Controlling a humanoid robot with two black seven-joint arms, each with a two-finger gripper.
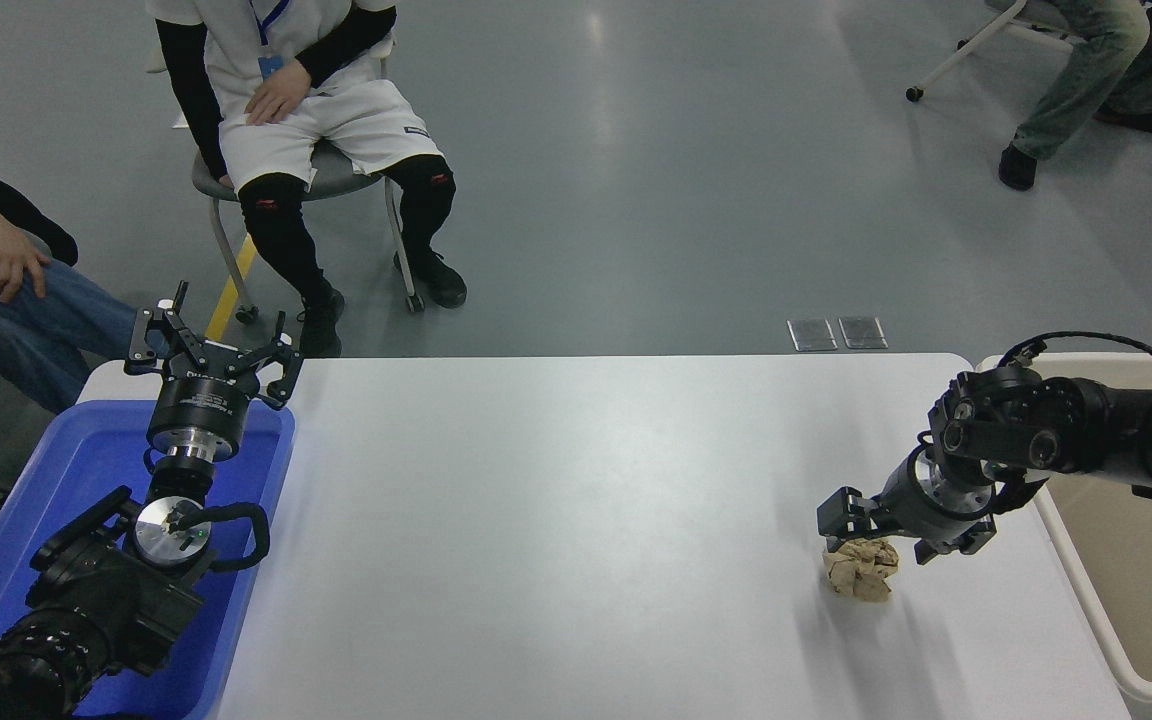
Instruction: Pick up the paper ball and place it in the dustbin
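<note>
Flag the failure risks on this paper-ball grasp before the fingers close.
1. The right gripper is open over the far edge of the paper ball, not its middle; closing may pinch only a fold or nudge it away.
2. A loose crumpled grip could slip before reaching the dustbin, whose thick rim it must clear.
</note>
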